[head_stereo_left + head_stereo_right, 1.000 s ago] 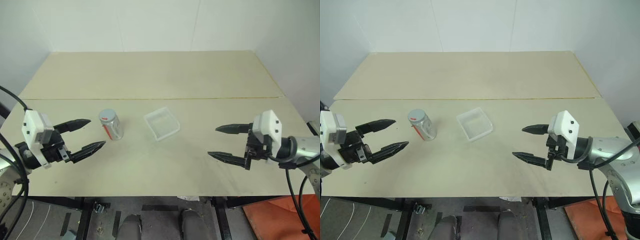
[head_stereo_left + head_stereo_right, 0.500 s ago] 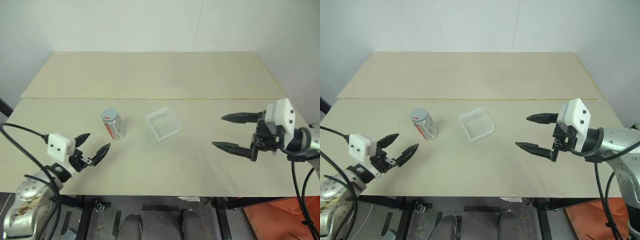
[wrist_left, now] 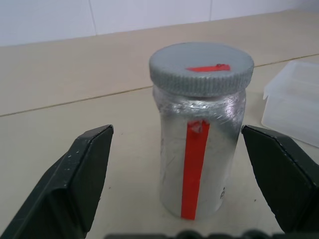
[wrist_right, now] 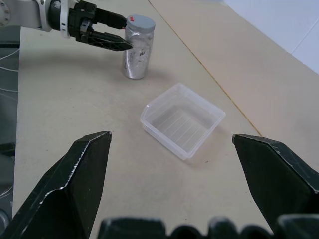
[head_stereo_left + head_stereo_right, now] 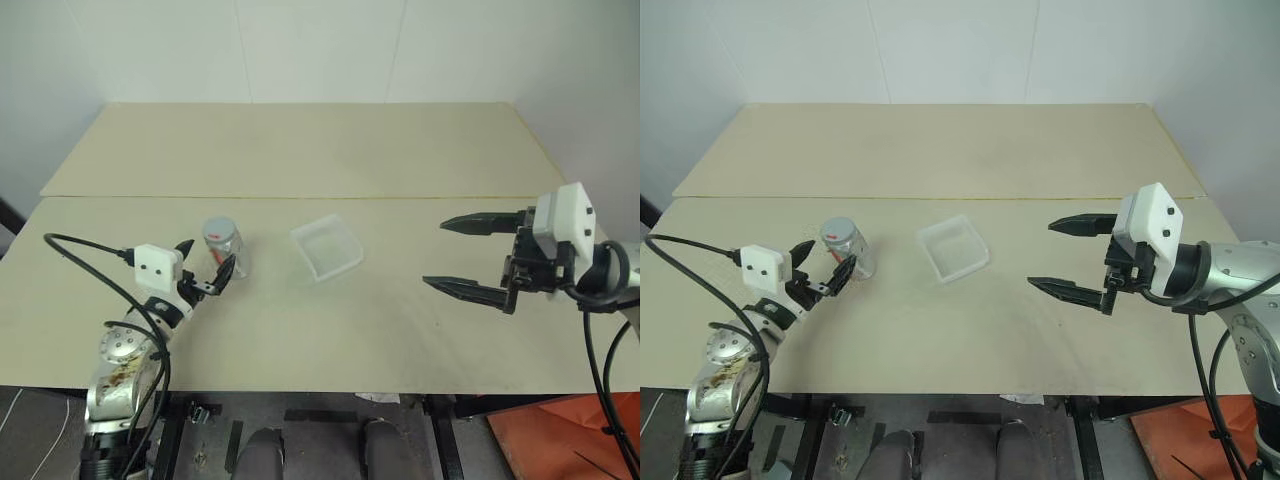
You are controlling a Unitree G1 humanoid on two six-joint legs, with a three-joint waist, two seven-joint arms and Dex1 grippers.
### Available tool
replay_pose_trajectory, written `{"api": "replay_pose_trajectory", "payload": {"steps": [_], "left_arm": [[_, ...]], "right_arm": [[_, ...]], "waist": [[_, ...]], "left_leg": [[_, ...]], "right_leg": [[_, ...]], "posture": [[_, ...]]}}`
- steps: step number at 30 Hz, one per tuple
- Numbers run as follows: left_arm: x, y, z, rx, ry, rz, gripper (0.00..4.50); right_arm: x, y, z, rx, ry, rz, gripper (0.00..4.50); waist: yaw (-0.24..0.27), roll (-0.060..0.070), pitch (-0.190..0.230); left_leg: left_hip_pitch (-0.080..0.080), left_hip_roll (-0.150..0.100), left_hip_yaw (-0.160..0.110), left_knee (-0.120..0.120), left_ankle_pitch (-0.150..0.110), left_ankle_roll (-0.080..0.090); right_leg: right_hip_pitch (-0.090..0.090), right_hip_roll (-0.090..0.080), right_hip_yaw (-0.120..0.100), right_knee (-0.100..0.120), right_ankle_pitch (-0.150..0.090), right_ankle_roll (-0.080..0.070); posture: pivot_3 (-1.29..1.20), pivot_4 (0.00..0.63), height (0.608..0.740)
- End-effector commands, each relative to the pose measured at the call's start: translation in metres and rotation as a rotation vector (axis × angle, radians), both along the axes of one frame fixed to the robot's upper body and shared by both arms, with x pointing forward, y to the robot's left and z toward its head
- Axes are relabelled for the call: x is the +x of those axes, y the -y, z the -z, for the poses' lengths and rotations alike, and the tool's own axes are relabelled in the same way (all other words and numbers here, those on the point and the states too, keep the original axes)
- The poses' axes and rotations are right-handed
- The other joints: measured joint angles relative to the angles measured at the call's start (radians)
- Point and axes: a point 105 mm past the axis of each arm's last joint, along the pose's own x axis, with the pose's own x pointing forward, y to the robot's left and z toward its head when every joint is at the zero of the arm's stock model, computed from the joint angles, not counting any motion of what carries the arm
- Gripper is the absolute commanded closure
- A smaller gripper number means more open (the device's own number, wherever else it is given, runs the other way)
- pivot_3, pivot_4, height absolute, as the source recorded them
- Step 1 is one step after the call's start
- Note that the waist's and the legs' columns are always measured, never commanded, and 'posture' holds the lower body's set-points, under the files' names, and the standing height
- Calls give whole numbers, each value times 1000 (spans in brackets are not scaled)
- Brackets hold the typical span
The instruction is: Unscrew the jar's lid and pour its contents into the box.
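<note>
Since the earlier frame, the left gripper (image 5: 206, 265) had advanced from a position well short of the jar (image 5: 224, 246) to a bracketing position around it, while the right gripper (image 5: 462, 256) had held roughly the same station over the right side of the counter (image 5: 330, 150). The jar and the box (image 5: 326, 246) had not shifted.

The left fingers (image 3: 79, 174) stood wide apart, one on each side of the jar body, with clear gaps on both sides and no contact visible. This placement appeared to prepare a grip on the body so that the lid (image 3: 201, 67) could be turned by the other arm. The right fingers (image 4: 75, 184) were likewise fully apart and empty, well away from the jar and aimed toward the box, apparently waiting for its turn at the lid.

The jar stood upright on the counter, just left of the box and apart from it. Its body was a silvery, crinkled-looking cylinder with a red vertical stripe. The lid was grey, round and flat, ribbed around its edge, marked with a short red strip, and still seated. The box was a shallow square tray of translucent plastic with rounded corners and a ridged floor; it was empty. The counter was a matte, pale beige board.
</note>
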Motion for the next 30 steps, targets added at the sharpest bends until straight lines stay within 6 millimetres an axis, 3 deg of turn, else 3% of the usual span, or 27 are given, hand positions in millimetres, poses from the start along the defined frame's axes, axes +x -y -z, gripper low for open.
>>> {"api": "replay_pose_trajectory", "payload": {"steps": [1,6,10,15,21,24,30], "left_arm": [[8,4,-8,14,52,7,23],[21,7,-8,14,70,-4,23],[27,13,-6,12,78,11,874],[31,16,-5,14,81,18,2542],[24,27,-23,76,69,146,2572],[17,41,-52,100,54,348,2572],[-4,56,-88,145,19,711,2572]], "right_arm": [[-5,-5,-6,0,25,-21,0],[-6,-5,-9,8,25,-31,0],[-8,-6,-9,4,23,-34,0],[-9,-7,-10,5,28,-34,0],[-10,-11,-14,30,47,-43,0],[-4,-22,-25,99,58,-68,0],[10,-57,-43,228,29,-106,0]], "waist": [[0,0,0],[0,0,0],[0,0,0],[0,0,0],[-1,0,0],[-4,0,0],[-15,0,0]], "left_leg": [[0,0,0,0,0,0],[0,0,0,0,0,0],[0,0,0,0,0,0],[0,0,0,0,0,0],[0,0,0,0,0,0],[0,0,0,0,0,0],[0,0,0,0,0,-1]], "right_leg": [[0,0,0,0,0,0],[0,0,0,0,0,0],[0,0,0,0,0,0],[0,0,0,0,0,0],[0,0,0,0,0,0],[0,0,0,1,0,0],[-1,0,0,0,0,1]], "posture": [[0,150,740],[0,150,740],[0,150,740],[0,150,740],[0,150,740],[0,150,740],[0,150,740]]}}
